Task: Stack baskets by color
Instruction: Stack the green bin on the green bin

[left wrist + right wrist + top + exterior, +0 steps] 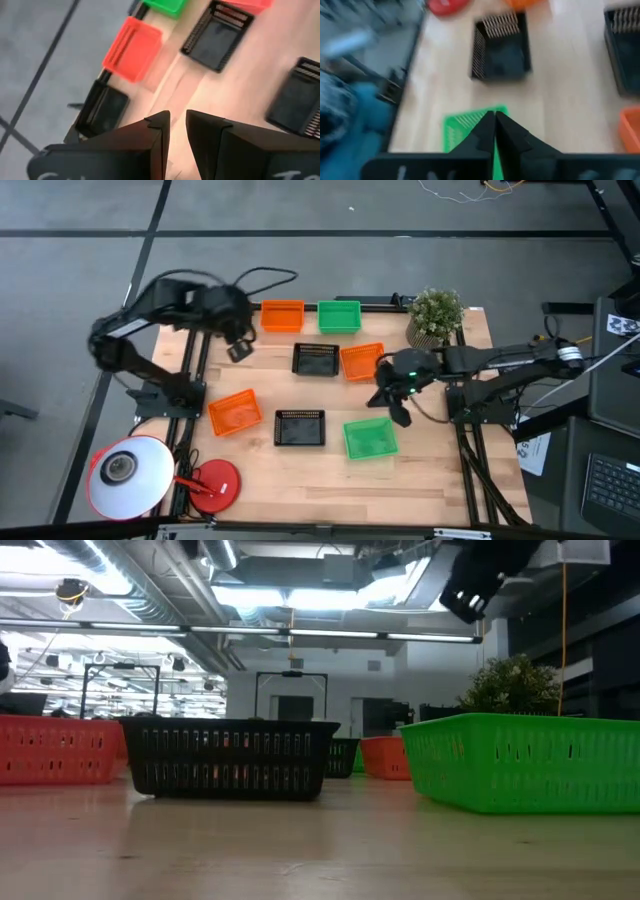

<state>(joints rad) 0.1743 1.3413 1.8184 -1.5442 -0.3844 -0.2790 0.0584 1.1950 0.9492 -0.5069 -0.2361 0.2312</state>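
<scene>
Eight baskets show on the wooden table. At the far edge stand a black basket, an orange basket (282,316) and a green basket (339,317). Mid-table sit a black basket (316,359) and an orange one (361,361). Nearer lie an orange basket (235,412), a black one (300,427) and a green one (370,438). My left gripper (177,131) hangs high over the table's far left, a narrow gap between its fingers and nothing in it. My right gripper (495,120) is shut, up in the air above the near green basket (470,131).
A potted plant (436,315) stands at the far right corner. A white round lamp head (130,475) and a red disc (215,483) sit at the near left corner. Bare wood lies along the near edge.
</scene>
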